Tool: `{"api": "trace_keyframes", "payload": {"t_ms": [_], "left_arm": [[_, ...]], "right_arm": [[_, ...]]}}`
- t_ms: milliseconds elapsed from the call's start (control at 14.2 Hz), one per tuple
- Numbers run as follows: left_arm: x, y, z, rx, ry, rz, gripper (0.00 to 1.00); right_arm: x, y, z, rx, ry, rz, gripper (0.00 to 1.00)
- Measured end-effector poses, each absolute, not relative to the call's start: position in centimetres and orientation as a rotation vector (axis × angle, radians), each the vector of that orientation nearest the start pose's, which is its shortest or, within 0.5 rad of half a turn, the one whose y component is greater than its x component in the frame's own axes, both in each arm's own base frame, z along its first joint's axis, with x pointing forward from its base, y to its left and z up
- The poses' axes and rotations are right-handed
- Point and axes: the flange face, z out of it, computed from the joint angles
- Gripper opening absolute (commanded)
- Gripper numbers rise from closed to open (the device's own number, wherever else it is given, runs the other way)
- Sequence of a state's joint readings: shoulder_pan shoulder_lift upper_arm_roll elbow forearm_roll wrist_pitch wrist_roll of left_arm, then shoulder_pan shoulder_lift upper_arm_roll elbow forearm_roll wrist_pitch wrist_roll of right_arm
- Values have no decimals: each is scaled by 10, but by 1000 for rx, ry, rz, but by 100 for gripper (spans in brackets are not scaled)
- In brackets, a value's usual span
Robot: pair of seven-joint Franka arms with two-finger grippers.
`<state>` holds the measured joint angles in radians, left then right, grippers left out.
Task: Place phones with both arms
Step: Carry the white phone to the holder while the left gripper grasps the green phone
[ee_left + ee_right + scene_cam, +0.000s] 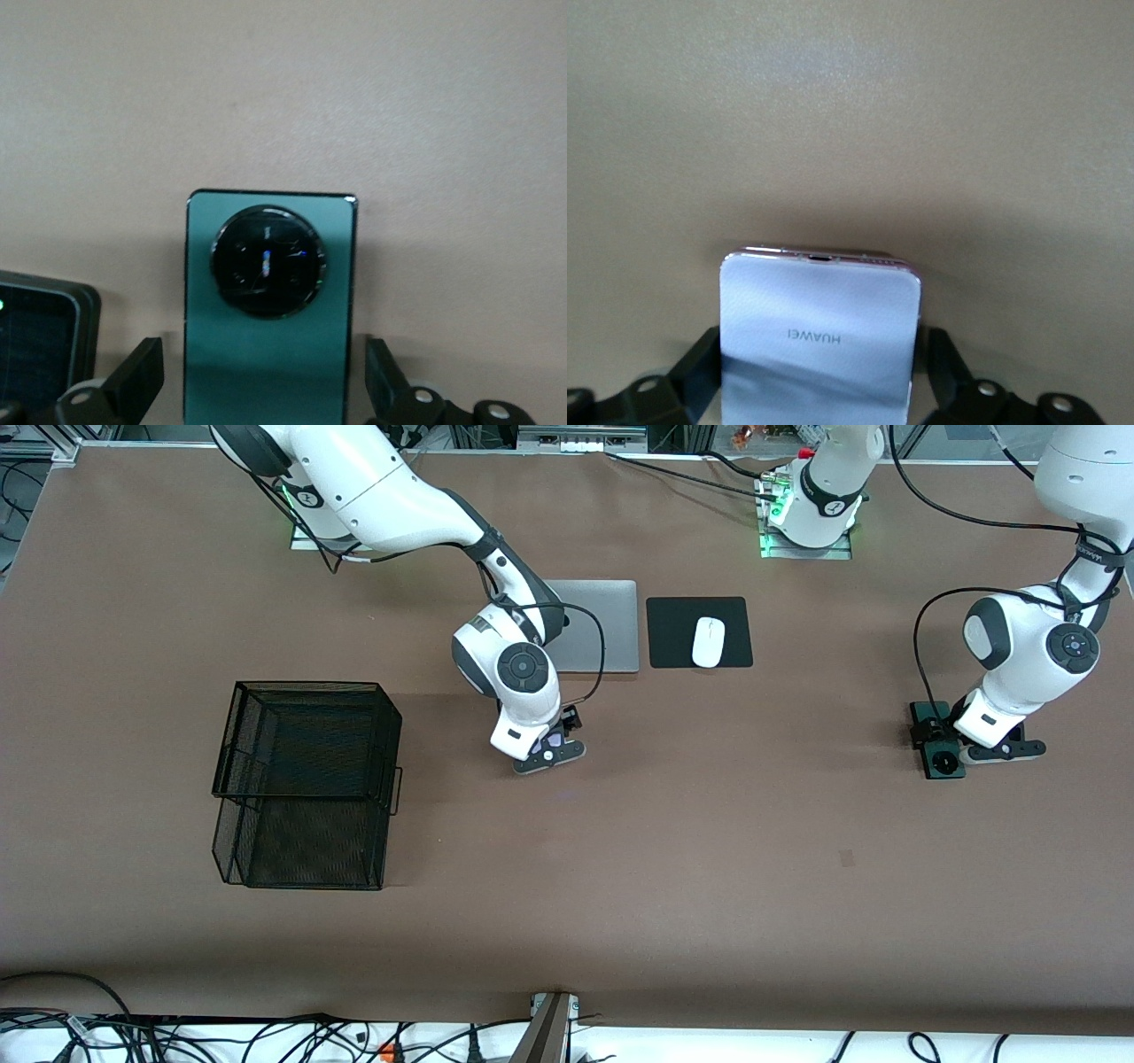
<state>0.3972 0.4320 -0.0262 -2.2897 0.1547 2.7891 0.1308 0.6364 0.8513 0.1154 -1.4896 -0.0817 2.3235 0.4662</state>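
Observation:
Low over the table's middle, my right gripper (551,746) (819,359) is down around the small white-pink phone (556,739) (819,310). Its fingers (700,363) are open astride the phone, which lies flat on the brown table. Toward the left arm's end, my left gripper (948,749) (264,363) is open astride the dark green phone (942,763) (266,354). That phone has a round camera ring, and a gap shows on each side of it. The small black phone (928,714) (40,341) lies right beside the green one.
A black wire-mesh basket (306,779) stands toward the right arm's end. A grey laptop (607,624) and a white mouse (708,641) on a black pad (673,633) lie close to the arms' bases.

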Motion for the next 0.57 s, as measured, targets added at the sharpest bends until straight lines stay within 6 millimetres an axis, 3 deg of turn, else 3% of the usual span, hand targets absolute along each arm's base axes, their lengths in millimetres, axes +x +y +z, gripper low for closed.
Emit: {"api": "trace_keyframes", "payload": {"t_ms": [71,141,283,424,565], "left_arm": [[498,188,166,-3074,-155,-82,100],[497,188,165,-3075,-154,-89,100],[494,186,158,-3077,-152,-102,100],[494,184,154,-3080,-144,-110,97],[495,183,154,-3081,-139,-111,69]], "right_arm": [[530,475,166,-3090,-468,39,9],[531,475,167,-3092,-457,35,0],[534,475,172,-3094,-409,20,0],[550,467,188,-3105,-286,-44,0],[576,445,234,-3127,-175,-127,0]]}}
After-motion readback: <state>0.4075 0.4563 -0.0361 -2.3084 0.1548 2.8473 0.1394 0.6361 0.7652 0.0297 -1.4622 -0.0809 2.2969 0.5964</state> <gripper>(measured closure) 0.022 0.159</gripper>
